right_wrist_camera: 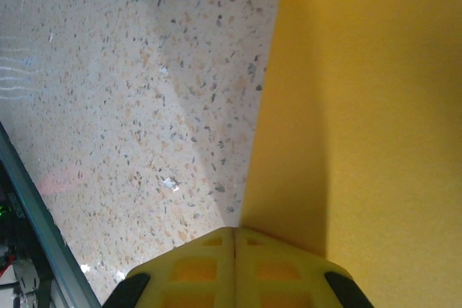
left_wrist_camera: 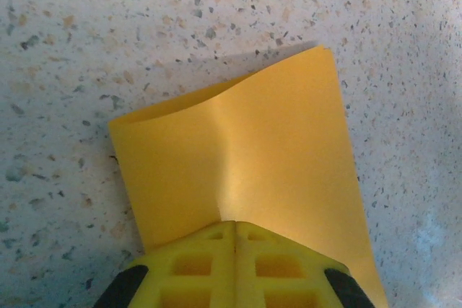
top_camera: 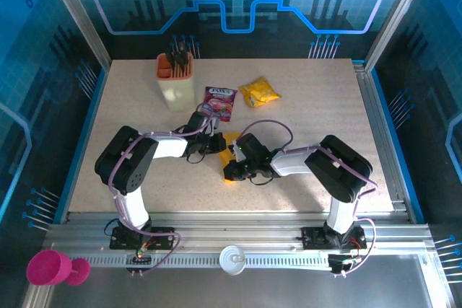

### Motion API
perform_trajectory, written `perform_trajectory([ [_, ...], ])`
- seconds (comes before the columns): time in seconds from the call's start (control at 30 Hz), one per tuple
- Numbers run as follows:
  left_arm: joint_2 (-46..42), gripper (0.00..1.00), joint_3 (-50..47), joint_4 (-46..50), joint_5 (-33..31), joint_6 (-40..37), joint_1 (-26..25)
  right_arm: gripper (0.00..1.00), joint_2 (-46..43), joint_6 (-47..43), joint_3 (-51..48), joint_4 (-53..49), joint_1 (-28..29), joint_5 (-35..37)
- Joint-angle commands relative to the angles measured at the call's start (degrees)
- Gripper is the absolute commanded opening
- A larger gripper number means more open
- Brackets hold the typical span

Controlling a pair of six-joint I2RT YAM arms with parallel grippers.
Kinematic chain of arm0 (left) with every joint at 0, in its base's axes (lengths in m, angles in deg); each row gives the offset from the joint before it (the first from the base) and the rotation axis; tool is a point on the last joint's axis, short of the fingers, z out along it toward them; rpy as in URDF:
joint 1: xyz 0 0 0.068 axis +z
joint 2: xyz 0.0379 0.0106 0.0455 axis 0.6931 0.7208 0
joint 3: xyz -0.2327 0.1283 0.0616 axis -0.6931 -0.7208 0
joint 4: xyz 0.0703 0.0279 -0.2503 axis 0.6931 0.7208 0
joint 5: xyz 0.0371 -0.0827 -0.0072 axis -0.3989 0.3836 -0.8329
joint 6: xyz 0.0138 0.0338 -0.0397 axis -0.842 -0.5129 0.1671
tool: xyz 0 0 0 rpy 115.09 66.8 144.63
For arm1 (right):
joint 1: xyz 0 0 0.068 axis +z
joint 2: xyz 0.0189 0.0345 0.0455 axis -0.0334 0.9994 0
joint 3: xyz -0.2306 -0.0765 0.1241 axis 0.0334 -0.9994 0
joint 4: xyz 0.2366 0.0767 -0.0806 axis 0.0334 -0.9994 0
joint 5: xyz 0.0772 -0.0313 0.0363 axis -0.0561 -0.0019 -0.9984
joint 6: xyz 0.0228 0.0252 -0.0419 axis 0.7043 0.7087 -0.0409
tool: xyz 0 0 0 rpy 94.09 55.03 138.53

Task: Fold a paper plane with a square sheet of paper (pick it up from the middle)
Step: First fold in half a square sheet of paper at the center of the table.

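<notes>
Speckled counter (top_camera: 325,113) fills a blue-lit booth. Near its middle, the left jaws and the right jaws are each pinched shut on an edge of the square sheet of paper (left_wrist_camera: 253,149), which lies low between them, its upper layer bowing up. It looks light, thin and limp, and would crease or tear easily, so gentle edge pinches suit it. Beyond sit a purple packet (top_camera: 220,100), a yellow snack packet (top_camera: 259,91) and a beige holder (top_camera: 177,83).
</notes>
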State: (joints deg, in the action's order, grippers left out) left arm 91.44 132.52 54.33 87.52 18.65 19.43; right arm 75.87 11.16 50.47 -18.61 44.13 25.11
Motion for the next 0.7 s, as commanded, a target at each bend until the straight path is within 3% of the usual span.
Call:
perform_trajectory([
  [0.0, 2.77, 0.00, 1.90, 4.24, -2.25, 0.28, 2.27, 0.00, 1.67, 1.53, -3.15, -8.16, -0.51, 5.04],
  [0.67, 7.54, 0.00, 13.14, 10.09, -4.19, -1.73, 7.19, 0.00, 4.48, 3.08, -5.69, -7.13, -0.52, 5.10],
])
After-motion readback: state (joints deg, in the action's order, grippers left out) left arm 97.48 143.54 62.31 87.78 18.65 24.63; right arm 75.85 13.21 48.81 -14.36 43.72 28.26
